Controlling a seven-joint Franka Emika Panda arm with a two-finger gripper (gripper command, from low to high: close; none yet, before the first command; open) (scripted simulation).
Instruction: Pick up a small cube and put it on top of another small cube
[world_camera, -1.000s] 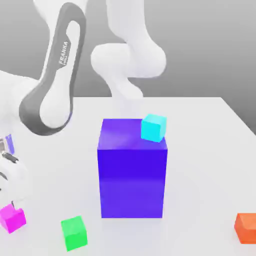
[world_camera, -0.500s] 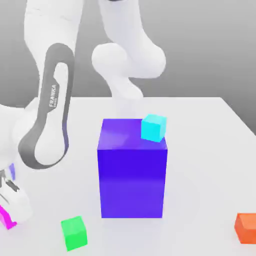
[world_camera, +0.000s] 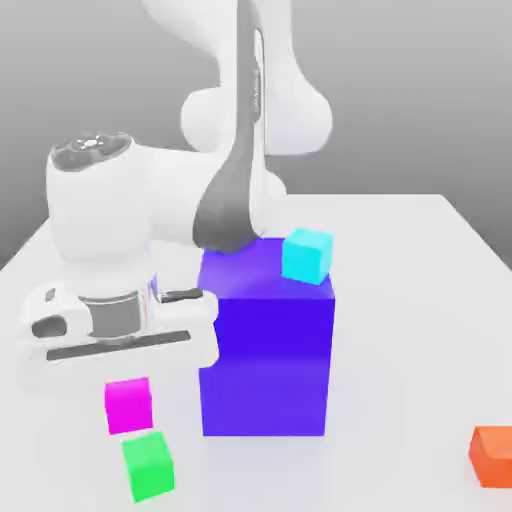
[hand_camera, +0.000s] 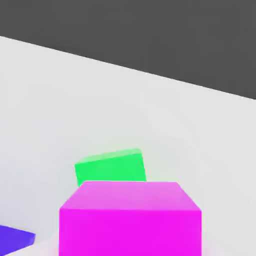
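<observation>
The small magenta-pink cube hangs just under my white hand, off the table, with my gripper shut on it. The bright green cube rests on the white table directly below it and slightly toward the exterior view's right, with a small gap between the two. In the hand view the magenta cube is close up, and the green cube lies on the table just beyond it.
A big blue-violet block stands right beside my hand on the exterior view's right, with a cyan cube on its top corner. An orange cube sits at the table's near right edge. The block's corner shows in the hand view.
My gripper closed on the magenta cube at the exterior view's left edge, lifted it and carried it right, to just above the green cube. The other cubes have not moved.
</observation>
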